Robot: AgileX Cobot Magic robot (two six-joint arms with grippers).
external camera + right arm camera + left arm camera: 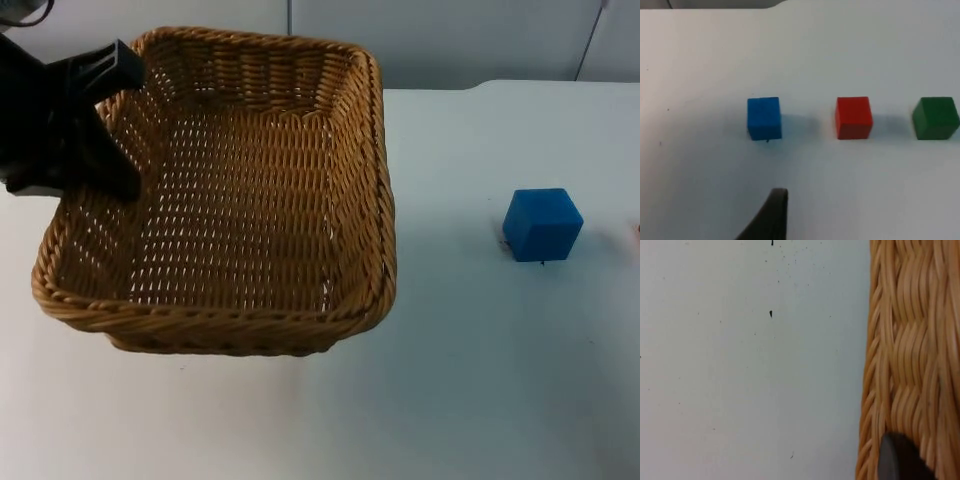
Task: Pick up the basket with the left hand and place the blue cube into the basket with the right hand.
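Observation:
The woven wicker basket point(385, 200) fills the left half of the top view, its left side tipped up off the white table and nothing inside it. My left gripper point(100, 130) is shut on the basket's left wall, near the far corner. In the left wrist view the basket's rim point(910, 340) runs close alongside a black fingertip point(897, 460). The blue cube point(542, 224) sits on the table to the right of the basket, well apart from it. My right gripper point(772, 220) hangs back from the blue cube point(764, 118), with bare table between them.
A red cube point(854, 117) and a green cube point(935, 117) stand in a row with the blue one, on its far side from the basket. The grey partition wall point(450, 40) closes the table's back edge.

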